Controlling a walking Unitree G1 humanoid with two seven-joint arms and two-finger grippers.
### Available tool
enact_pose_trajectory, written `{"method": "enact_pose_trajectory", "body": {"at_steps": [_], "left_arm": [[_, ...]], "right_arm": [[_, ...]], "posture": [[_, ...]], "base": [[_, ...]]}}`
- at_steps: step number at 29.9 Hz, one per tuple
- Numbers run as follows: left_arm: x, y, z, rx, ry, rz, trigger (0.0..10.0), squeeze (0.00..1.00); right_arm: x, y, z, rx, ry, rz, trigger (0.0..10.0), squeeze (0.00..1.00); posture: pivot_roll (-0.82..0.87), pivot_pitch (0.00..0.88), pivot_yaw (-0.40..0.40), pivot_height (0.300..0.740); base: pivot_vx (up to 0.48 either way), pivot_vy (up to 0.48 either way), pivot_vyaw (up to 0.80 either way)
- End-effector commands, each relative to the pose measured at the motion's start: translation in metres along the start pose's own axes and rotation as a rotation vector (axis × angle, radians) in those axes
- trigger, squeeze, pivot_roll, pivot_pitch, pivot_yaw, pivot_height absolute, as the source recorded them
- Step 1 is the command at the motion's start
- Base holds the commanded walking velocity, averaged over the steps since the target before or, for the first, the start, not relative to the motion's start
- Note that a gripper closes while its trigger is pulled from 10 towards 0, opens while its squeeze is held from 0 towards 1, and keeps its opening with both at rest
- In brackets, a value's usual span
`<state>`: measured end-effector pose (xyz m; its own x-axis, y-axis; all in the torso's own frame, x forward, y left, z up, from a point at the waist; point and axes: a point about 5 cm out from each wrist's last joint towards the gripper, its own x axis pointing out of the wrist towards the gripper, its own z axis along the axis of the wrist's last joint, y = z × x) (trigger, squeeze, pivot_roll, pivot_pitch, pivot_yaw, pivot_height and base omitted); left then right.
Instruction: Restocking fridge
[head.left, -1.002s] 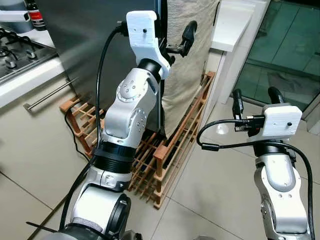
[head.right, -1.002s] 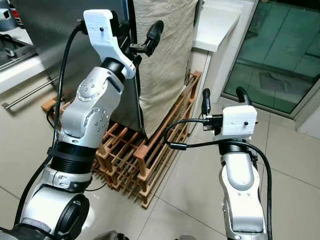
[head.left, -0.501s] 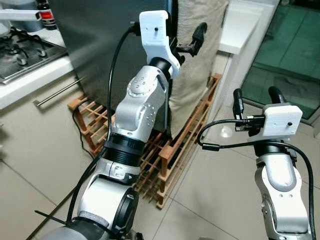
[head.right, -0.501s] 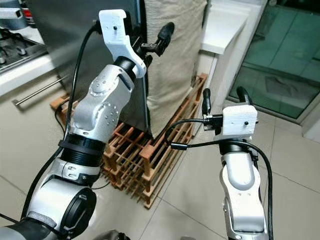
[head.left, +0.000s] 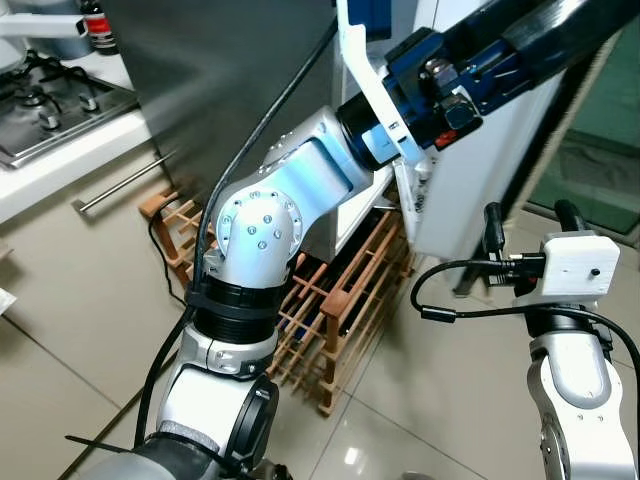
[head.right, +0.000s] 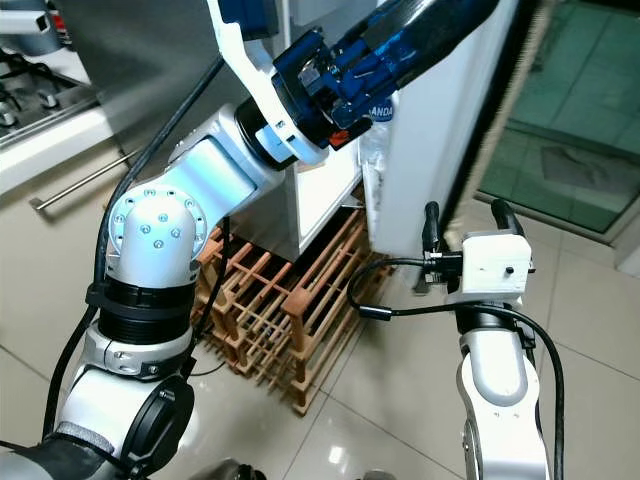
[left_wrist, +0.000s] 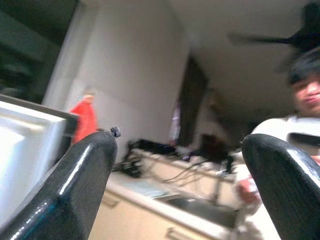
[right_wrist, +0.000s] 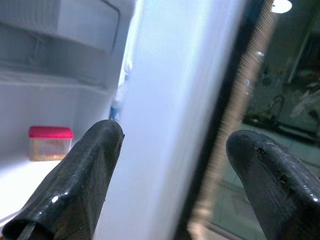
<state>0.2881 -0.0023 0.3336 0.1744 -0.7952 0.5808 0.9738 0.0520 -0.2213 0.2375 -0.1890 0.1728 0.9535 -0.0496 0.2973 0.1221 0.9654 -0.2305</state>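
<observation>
The left gripper (left_wrist: 180, 185) is raised high beside the fridge door (head.left: 470, 170), and in the left wrist view its two fingers (left_wrist: 75, 185) stand wide apart with nothing between them. In the eye views this gripper is cut off by the top edge, so there I see only the left arm (head.left: 300, 190) and a dark blue blurred shape near the wrist; I cannot tell if the fingers touch the door. Between the fingers, far behind, the wrist view shows a blurred room with a counter (left_wrist: 165, 197) and a person (left_wrist: 290, 135) in a light top at the edge, partly hidden by one finger. Below the left arm a wooden rack (head.left: 330, 310) stands on the tiled floor (head.left: 430, 400), and further to the left of the arm is a stove (head.left: 50, 100) on a counter. The door is open and stands between the two arms. The right gripper (head.left: 530, 225) is held lower, just beside the door, and its fingers (right_wrist: 75, 185) are also wide apart and empty. In the right wrist view the white edge of the door (right_wrist: 175, 110) fills the gap between them, very blurred, so I cannot tell if a finger touches it. Beyond one finger the inside of the fridge (right_wrist: 55, 75) shows, with a small jar (right_wrist: 50, 143) with a red lid on a white shelf.
</observation>
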Motion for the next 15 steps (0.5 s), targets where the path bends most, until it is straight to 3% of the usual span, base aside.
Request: {"method": "enact_pose_trajectory", "body": {"at_steps": [1,6,8,9,10,12,15], "left_arm": [[-0.002,0.022,-0.005,0.07,0.021,0.185,10.0,0.0],[-0.033,0.052,-0.009,0.282,0.091,0.483,10.0,0.0],[-0.049,0.057,-0.008,0.297,0.087,0.573,10.0,0.0],[-0.049,0.057,-0.008,0.297,0.087,0.573,10.0,0.0],[-0.09,0.069,-0.002,0.362,0.07,0.784,10.0,0.0],[-0.123,0.073,0.004,0.412,0.052,0.944,10.0,0.0],[-0.159,0.07,0.01,0.539,0.048,1.091,10.0,0.0]], "right_arm": [[0.004,0.004,0.003,-0.007,-0.016,0.04,10.0,0.0],[0.005,0.005,0.006,0.004,-0.026,0.049,10.0,0.0],[0.008,0.005,0.009,0.023,-0.04,0.041,10.0,0.0],[0.008,0.005,0.009,0.023,-0.04,0.041,10.0,0.0],[0.014,0.0,0.013,0.069,-0.044,-0.004,10.0,0.0],[0.018,-0.003,0.014,0.093,-0.043,-0.025,10.0,0.0],[0.022,-0.004,0.014,0.111,-0.04,-0.03,10.0,0.0]], "posture": [[-0.25,0.0,0.039,0.711],[-0.24,0.0,0.029,0.711],[-0.23,0.0,0.028,0.711],[-0.23,0.0,0.028,0.711],[-0.21,0.0,0.023,0.711],[-0.2,0.0,0.018,0.711],[-0.18,0.0,0.011,0.711]], "base": [[0.0,0.0,0.0],[0.0,0.0,0.0],[0.0,0.0,0.0],[0.0,0.0,0.0],[0.0,0.0,0.0],[0.0,0.0,0.0],[0.0,0.0,0.0]]}}
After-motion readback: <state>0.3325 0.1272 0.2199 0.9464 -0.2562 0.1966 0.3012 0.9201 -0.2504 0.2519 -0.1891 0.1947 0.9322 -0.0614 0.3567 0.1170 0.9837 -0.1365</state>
